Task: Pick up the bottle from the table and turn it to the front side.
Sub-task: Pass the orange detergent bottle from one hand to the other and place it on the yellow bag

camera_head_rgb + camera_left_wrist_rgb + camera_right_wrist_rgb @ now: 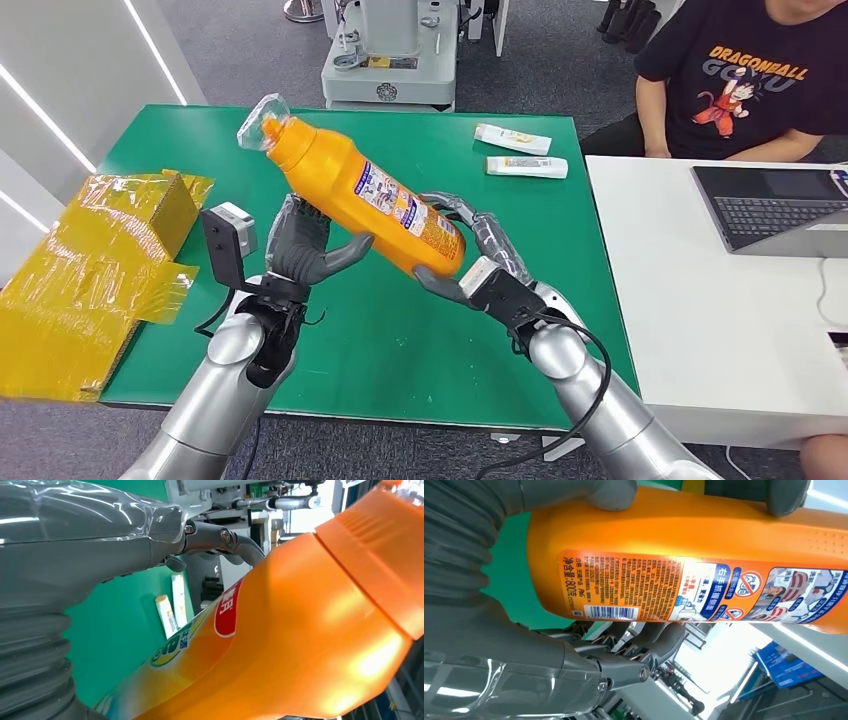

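Observation:
A large orange bottle [365, 195] hangs tilted above the green table [180, 140], its plastic-wrapped cap up and to the far left. Its back label with barcode faces me. My right hand [480, 260] grips the base end; the right wrist view has the thumb [594, 490] on the bottle [684, 535] above the printed label. My left hand [305, 245] cups the bottle's middle from below, fingers open against it. In the left wrist view the bottle [300, 645] lies close, its front label partly visible, next to the grey hand [90, 550].
A crumpled yellow-wrapped box [95, 270] sits at the table's left edge. Two small white tubes [520, 150] lie at the far right of the table. A person [745, 80] sits at a white desk [720, 330] with a laptop [775, 205] on the right.

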Controlling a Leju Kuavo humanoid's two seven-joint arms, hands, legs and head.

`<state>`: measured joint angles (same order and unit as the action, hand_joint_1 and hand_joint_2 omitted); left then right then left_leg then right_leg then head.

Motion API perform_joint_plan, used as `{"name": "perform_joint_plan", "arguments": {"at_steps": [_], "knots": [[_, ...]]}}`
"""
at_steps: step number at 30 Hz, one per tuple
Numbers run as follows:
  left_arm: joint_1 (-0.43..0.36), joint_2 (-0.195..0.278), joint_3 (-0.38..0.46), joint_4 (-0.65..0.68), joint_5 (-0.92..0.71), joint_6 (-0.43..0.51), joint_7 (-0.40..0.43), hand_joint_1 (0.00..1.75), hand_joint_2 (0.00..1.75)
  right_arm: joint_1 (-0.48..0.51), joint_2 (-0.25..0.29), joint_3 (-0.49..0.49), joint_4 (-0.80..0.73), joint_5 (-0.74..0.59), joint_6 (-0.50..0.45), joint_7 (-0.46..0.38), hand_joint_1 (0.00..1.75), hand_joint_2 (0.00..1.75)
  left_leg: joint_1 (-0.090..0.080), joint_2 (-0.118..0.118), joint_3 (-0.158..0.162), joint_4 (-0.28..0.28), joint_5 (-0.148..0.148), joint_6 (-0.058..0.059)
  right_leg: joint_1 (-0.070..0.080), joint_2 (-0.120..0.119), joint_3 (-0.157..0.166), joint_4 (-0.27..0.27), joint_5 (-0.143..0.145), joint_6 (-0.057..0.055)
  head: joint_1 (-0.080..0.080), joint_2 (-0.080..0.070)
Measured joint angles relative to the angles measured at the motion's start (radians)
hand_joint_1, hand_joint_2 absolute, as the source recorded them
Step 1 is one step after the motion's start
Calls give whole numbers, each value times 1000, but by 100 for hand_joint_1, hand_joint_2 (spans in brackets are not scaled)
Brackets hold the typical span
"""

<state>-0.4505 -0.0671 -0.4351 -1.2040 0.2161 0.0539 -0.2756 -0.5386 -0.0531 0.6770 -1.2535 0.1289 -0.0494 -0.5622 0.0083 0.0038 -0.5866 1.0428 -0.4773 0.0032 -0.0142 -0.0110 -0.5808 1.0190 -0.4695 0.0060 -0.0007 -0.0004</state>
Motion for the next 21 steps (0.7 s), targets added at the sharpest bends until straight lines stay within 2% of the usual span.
{"name": "perform_joint_plan", "arguments": {"at_steps": [10, 21], "knots": [[10, 3, 1, -20, 6, 39, -12, 0, 175, 6, 12, 26, 67, -10, 7, -6, 175, 175, 0, 0, 0, 0, 0, 0, 0, 0, 0, 0, 0, 0, 0, 0], [12, 11, 4, -33, 7, 40, -12, 0, 175, 35, 12, 33, 128, 8, 1, -15, 175, 175, 0, 0, 0, 0, 0, 0, 0, 0, 0, 0, 0, 0, 0, 0]]}}
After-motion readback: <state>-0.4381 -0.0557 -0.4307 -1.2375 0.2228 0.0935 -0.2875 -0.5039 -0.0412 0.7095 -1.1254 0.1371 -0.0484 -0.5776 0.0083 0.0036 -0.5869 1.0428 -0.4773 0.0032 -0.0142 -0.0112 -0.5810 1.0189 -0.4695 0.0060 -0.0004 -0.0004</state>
